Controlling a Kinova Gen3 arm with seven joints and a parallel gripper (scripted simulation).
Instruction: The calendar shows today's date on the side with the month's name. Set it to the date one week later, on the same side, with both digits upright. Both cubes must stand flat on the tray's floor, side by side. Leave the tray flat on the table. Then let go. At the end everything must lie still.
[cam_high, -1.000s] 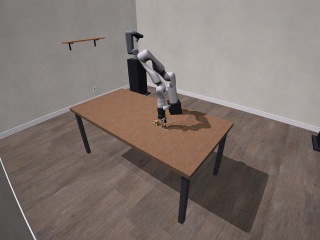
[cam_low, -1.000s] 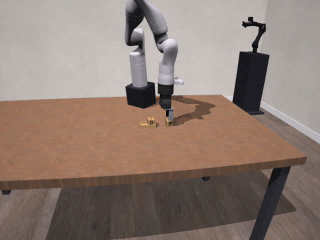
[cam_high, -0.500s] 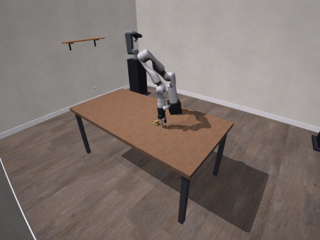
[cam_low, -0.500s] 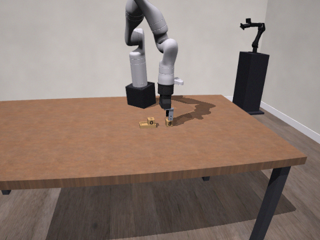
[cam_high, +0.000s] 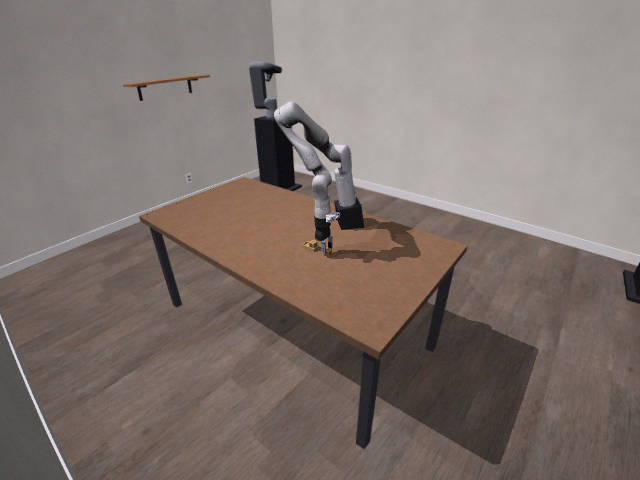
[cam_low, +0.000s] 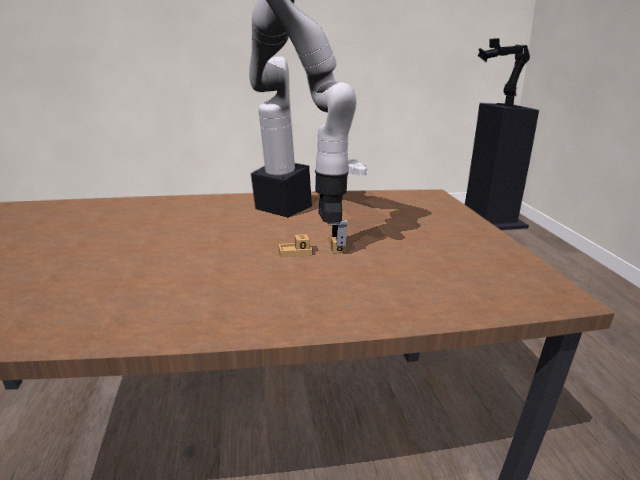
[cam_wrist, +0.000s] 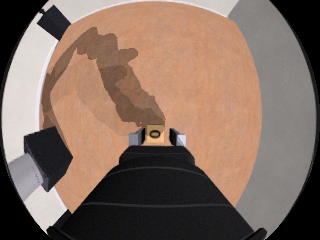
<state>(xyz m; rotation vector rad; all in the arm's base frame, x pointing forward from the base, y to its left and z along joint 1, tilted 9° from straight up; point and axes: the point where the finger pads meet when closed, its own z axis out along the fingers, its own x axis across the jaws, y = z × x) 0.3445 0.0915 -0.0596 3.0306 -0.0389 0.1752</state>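
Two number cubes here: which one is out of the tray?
The cube standing on the table, right of the tray, between the fingers of the open pincer. The other cube, showing 0, sits in the tray.

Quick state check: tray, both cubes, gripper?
Tray: flat on the table, one slot unfilled.
Cube in tray: upright, standing in the tray's right half, 0 facing the exterior camera.
Second cube: out of the tray, resting on the table to its right, between the fingers.
Gripper: open, lowered around the second cube, not gripping it.
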